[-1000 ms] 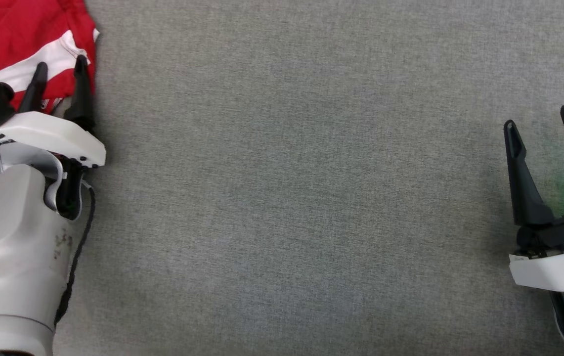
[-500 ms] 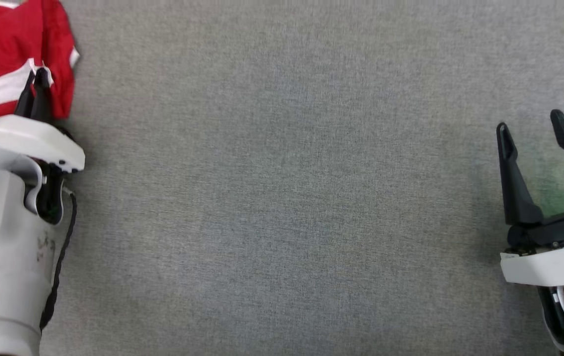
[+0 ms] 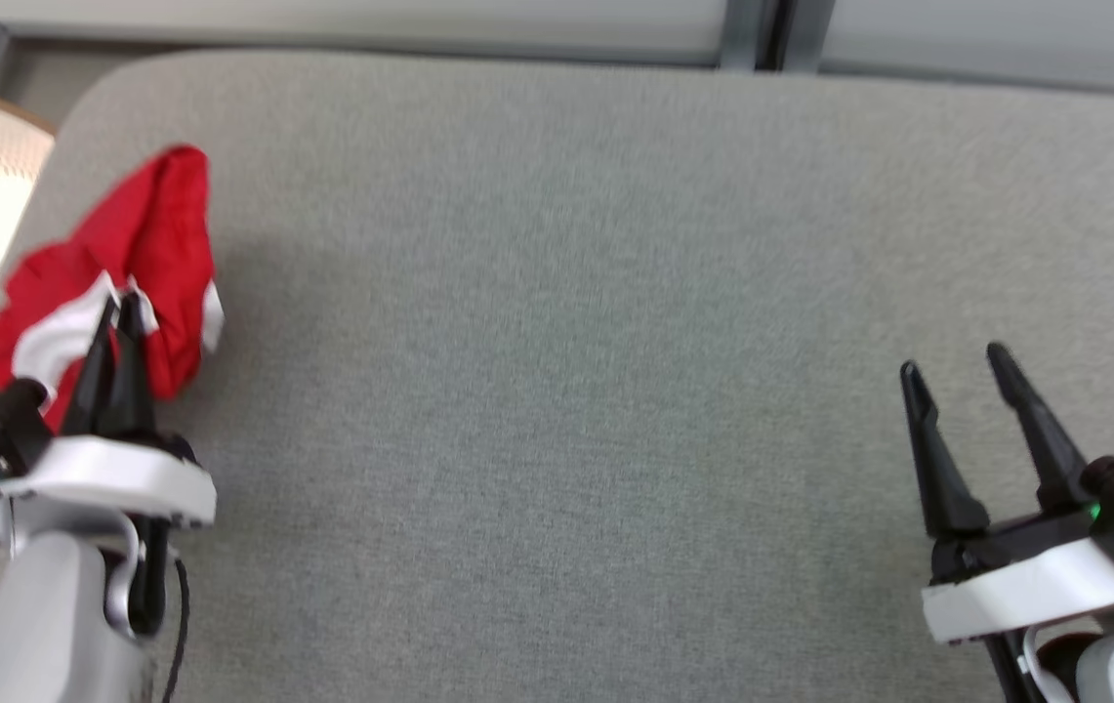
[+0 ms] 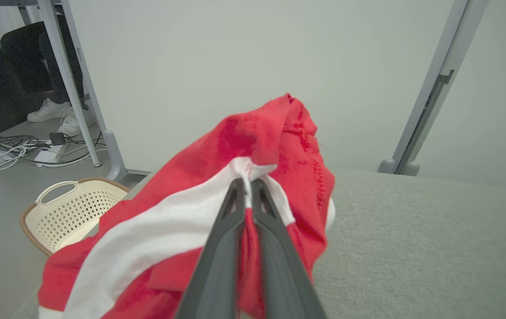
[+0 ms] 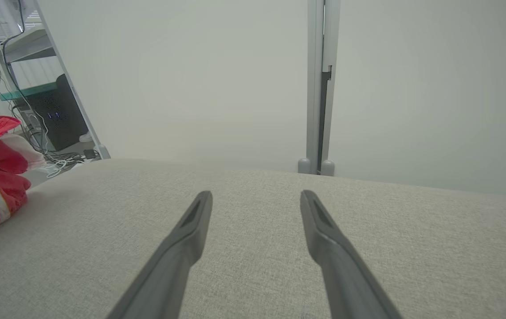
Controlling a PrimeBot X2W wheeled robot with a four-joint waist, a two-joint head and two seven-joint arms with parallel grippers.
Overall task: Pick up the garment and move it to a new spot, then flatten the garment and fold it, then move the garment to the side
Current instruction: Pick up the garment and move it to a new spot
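Red garment [image 3: 166,234] with a white stripe, bunched up, clenched in the left gripper [image 3: 121,305]; right gripper [image 3: 952,359] spread, empty.

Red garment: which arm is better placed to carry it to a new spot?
Left. The left gripper is shut on the red garment at its white stripe; the right gripper stands open, far across the grey surface.

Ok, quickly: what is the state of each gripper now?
Left gripper: shut on the garment.
Right gripper: open, holding nothing.
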